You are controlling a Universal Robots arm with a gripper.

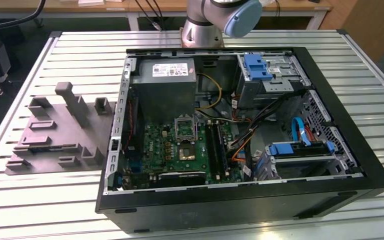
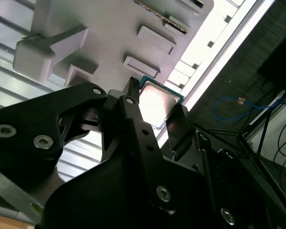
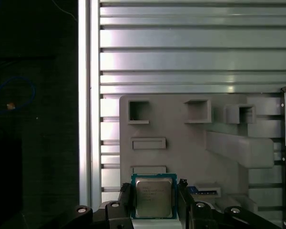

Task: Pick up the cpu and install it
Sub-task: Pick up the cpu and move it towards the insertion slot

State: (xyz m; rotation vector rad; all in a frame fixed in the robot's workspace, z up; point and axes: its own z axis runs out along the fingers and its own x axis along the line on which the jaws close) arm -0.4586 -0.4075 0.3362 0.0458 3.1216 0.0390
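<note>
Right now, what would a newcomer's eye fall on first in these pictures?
In the first wrist view, the silvery cpu is clamped in the black gripper, above the grey plastic tray. In the exterior view, the open computer case with its green motherboard lies on the slatted table, the tray at the exterior view's left.

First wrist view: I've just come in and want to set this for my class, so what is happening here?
The robot arm's gripper has its fingers closed on the cpu, one finger at each side, holding it up above the grey plastic tray on the slatted metal table. In the exterior view the open computer case stands beside that tray with its green motherboard exposed. The cpu is picked up but not yet installed.
</note>
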